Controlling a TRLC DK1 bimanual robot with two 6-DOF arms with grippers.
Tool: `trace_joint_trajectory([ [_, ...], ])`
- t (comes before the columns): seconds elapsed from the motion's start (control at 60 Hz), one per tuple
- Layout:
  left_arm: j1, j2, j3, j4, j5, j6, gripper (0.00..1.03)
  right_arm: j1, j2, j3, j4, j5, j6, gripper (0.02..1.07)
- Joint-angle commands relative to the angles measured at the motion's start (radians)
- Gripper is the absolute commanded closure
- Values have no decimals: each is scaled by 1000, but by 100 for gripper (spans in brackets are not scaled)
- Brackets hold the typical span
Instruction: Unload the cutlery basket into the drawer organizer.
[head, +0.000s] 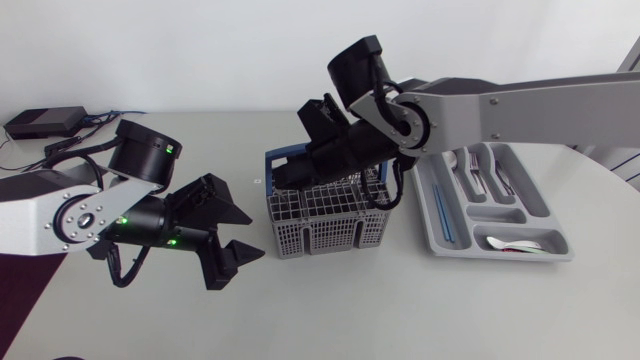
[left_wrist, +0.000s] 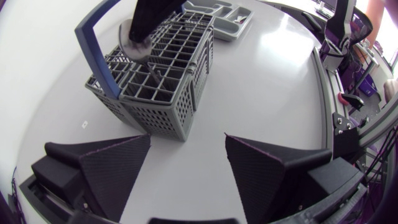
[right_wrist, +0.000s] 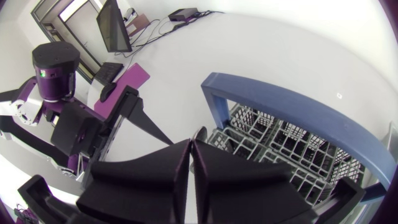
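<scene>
Already some spoons and forks (head: 478, 172) lie in the drawer organizer (head: 548, 205), well off to one side of your right hand (head: 290, 178). That hand is above the cutlery basket (head: 320, 238), so more seems left to take out. Its fingers are squeezed almost together and you cannot tell if they pinch anything, while your left hand (head: 256, 236) sits wide open and empty just beside the basket. Both wrist views show a grey round bit (left_wrist: 134, 38) at the right hand's tip, maybe a spoon, and only the head view shows what lies in the organizer.
</scene>
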Motion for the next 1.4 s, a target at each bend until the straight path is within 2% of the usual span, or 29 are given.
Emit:
trace_joint_trajectory([
  [0.0, 8, 14, 19, -3, 13, 25, 6, -13, -33, -24, 3, -25, 14, 100],
  [0.667, 8, 36, 24, -2, 14, 27, 6, -41, -202, -26, -5, -152, 46, 100],
  [0.783, 5, 34, 25, -5, 14, 27, 6, -84, -283, -19, -56, -168, 46, 100],
  [1.033, 8, 19, 33, -22, 14, 28, 6, -285, -525, -81, -297, -137, -72, 100],
  [1.117, 8, 19, 38, -26, 14, 28, 6, -366, -588, -127, -360, -97, -125, 100],
  [1.267, 6, 21, 41, -26, 14, 23, 6, -519, -648, -219, -416, -54, -219, 100],
  [1.383, 2, 19, 42, -28, 14, 20, 6, -633, -657, -306, -416, -20, -299, 100],
])
